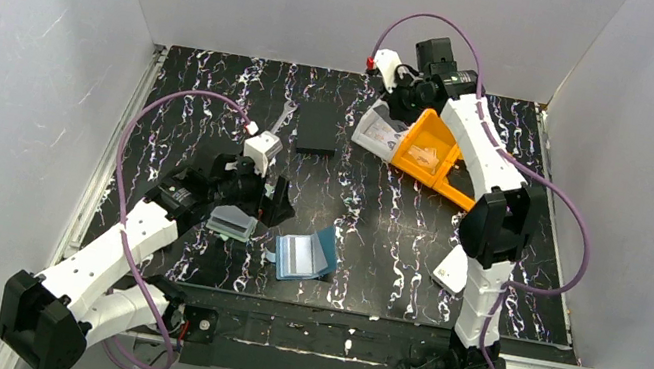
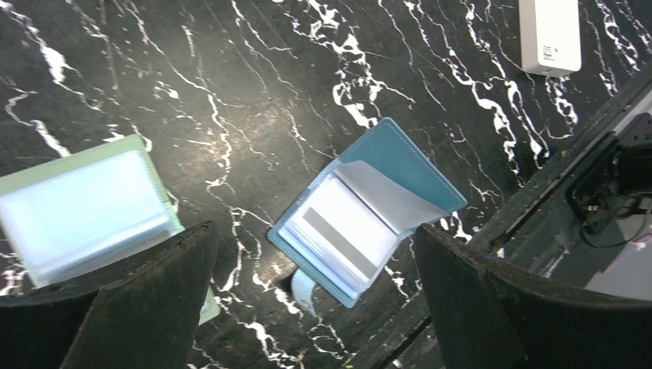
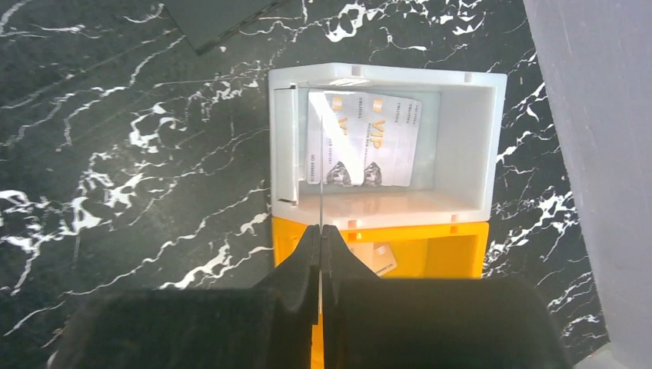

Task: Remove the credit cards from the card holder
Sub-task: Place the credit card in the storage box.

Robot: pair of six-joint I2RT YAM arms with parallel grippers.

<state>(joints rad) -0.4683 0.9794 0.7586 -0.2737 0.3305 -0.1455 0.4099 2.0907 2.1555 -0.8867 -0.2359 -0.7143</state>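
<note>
The blue card holder (image 1: 306,254) lies open on the black marbled table, near the front middle. In the left wrist view it (image 2: 369,223) shows clear pockets with a pale card inside. A pale, green-edged card holder (image 1: 232,224) lies just left of it and also shows in the left wrist view (image 2: 84,207). My left gripper (image 1: 264,202) is open and empty above the table, its jaws wide apart (image 2: 311,231) over the holder. My right gripper (image 1: 391,102) is at the back, shut (image 3: 320,228) on a thin credit card (image 3: 317,177) seen edge-on over a white bin (image 3: 469,138).
The white bin holds VIP cards (image 3: 361,138). An orange bin (image 1: 429,157) beside it holds more cards. A flat black rectangle (image 1: 320,127) lies at the back middle. A white rounded box (image 1: 450,267) lies by the right arm's base. Grey walls enclose the table.
</note>
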